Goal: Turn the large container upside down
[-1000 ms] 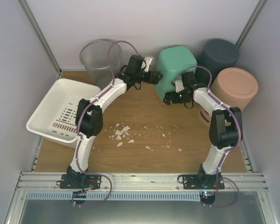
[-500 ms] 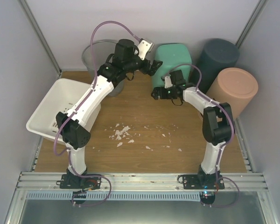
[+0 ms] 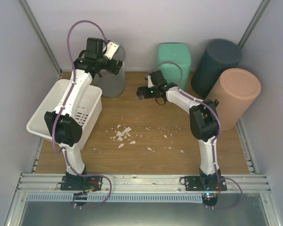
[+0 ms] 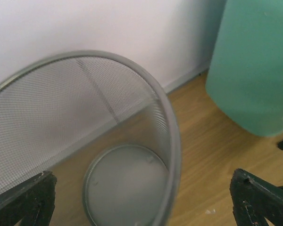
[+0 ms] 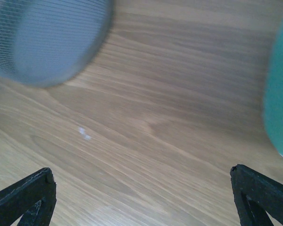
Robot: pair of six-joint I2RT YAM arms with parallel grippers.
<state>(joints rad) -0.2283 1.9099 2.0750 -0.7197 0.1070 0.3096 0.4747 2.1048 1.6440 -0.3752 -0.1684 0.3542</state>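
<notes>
The green container (image 3: 174,59) stands straight at the back wall, a flat closed face up; it also shows in the left wrist view (image 4: 259,66) and, blurred, in the right wrist view (image 5: 280,94). No gripper touches it. My left gripper (image 3: 108,59) is open and empty, high over the grey mesh bin (image 3: 112,84), looking down into it (image 4: 170,122). My right gripper (image 3: 142,92) is open and empty, low over bare table between the mesh bin (image 5: 42,37) and the green container. In both wrist views the jaws stand wide apart.
A white slotted basket (image 3: 52,113) stands upright at the left. A dark grey cylinder bin (image 3: 221,59) and a peach bin (image 3: 238,92) stand at the back right. White crumbs (image 3: 125,134) lie mid-table. Walls close in on three sides.
Both grippers have come off the green container, which went from tilted to standing straight at the wall. The left arm swung up and left over the mesh bin; the right gripper moved left.
</notes>
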